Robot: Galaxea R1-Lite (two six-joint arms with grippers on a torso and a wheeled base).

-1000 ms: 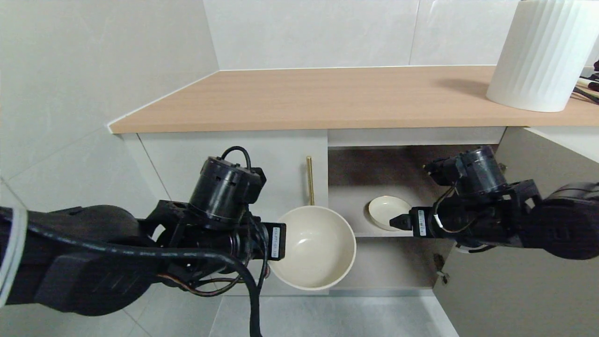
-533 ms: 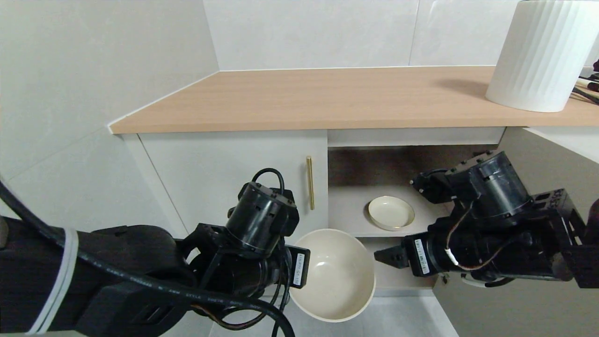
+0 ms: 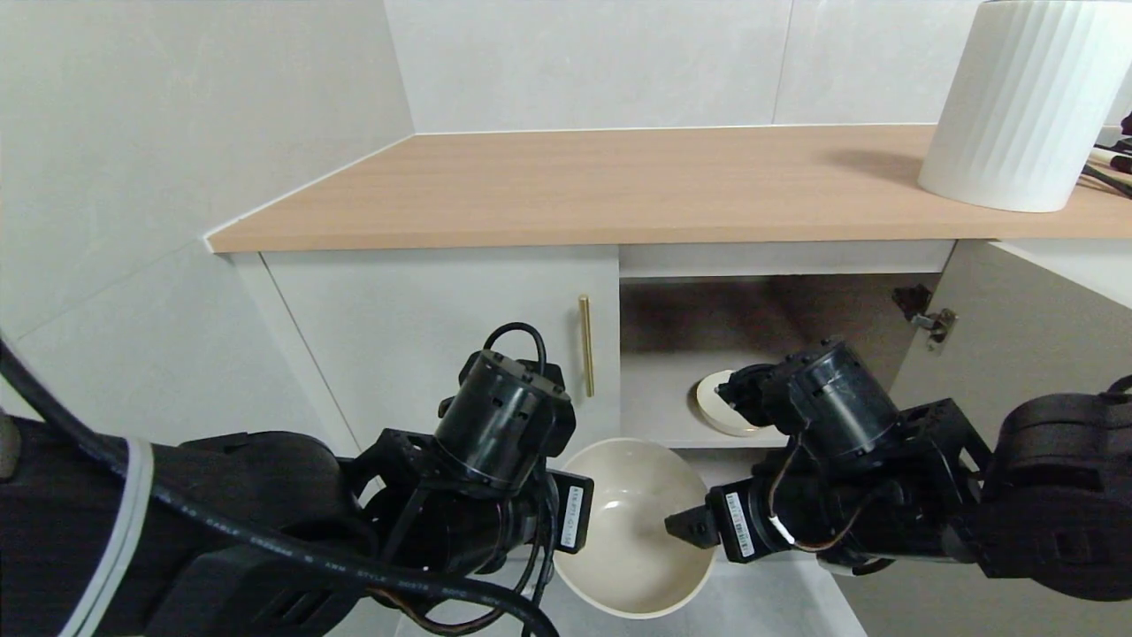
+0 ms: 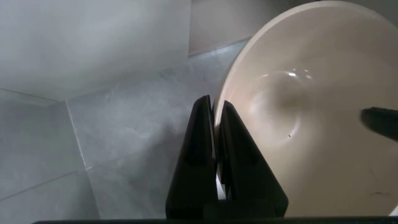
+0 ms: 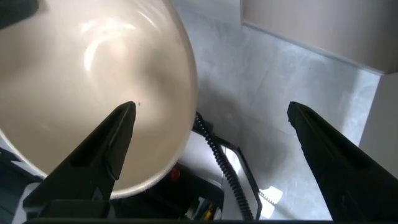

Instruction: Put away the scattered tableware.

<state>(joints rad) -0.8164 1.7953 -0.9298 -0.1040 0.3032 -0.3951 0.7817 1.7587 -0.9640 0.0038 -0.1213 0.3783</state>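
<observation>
A cream bowl hangs low in front of the open cupboard, tilted toward me. My left gripper is shut on its left rim, and in the left wrist view the two fingers pinch the bowl's edge. My right gripper is at the bowl's right rim and is open. Its spread fingers straddle the rim of the bowl without closing on it. A small cream plate lies on the cupboard shelf, partly hidden behind the right wrist.
The cupboard's right door stands open; the left door with a gold handle is closed. A white ribbed container stands on the wooden counter. Grey tiled floor lies below the bowl.
My left arm carried the bowl down and to the right. My right gripper drew back from the shelf, dropped lower and came left to the bowl's right rim.
</observation>
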